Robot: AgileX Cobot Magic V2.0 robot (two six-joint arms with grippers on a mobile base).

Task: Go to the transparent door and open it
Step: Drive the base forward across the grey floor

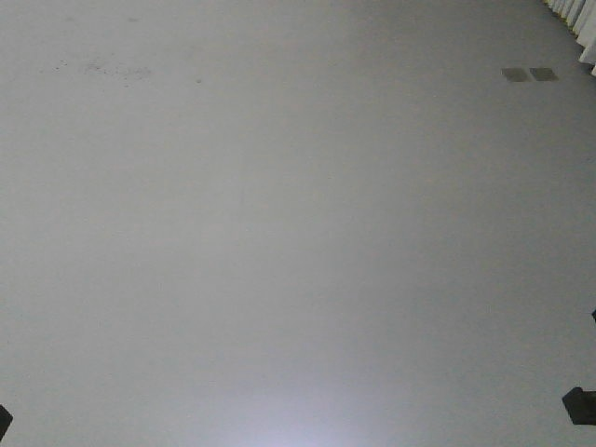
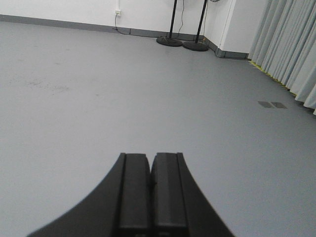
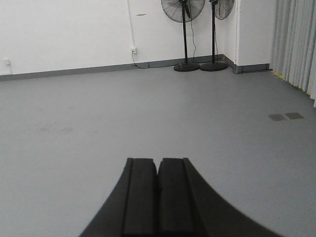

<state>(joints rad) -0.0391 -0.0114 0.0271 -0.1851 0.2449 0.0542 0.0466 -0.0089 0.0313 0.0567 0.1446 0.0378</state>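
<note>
Step in hand: the drive toward the transparent door, which shows in no view.
Left hand point(image 2: 149, 163): pads together, empty.
Right hand point(image 3: 158, 165): pads together, empty.
Surroundings: grey floor point(image 3: 148, 113), 2 pedestal fans point(image 3: 183, 9), curtains point(image 3: 296, 39).
Containers: none seen.
Next, by my judgement: turn the base until the door appears.

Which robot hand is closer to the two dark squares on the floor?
Right, probably. The dark squares lie ahead and to the right of both the right gripper and the left gripper, touching neither.
</note>
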